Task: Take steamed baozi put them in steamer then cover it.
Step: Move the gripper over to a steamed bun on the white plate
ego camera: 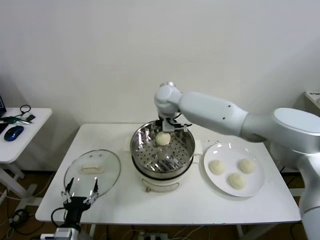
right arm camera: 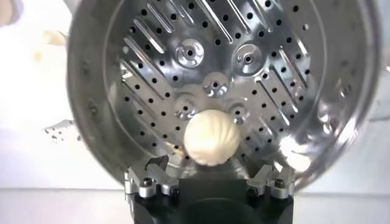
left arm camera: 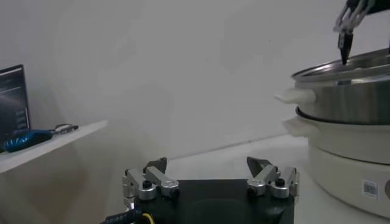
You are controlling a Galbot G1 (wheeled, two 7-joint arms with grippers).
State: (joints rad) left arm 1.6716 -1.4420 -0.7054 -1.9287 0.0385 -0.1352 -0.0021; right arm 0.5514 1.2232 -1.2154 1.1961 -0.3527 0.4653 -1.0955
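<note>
Hovering: our right gripper [ego camera: 167,129] hangs above the steamer [ego camera: 163,148], jaws spread, empty.
Bun [right arm camera: 211,137]: inside the steamer, on its holed floor.
Plate [ego camera: 255,187]: beside the steamer, three buns [ego camera: 237,180].
Lid [ego camera: 92,172]: beside the steamer.
Left gripper [ego camera: 79,190]: by the lid, spread.

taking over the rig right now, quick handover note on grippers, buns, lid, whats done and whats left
Right gripper: open, above the far side of the steamer, holding nothing.
Left gripper: open, parked at the table's near left edge beside the cover.
Done: one baozi lies on the steamer floor.
Left: three baozi on the white plate at right; move them in, then put the cover on the steamer.
</note>
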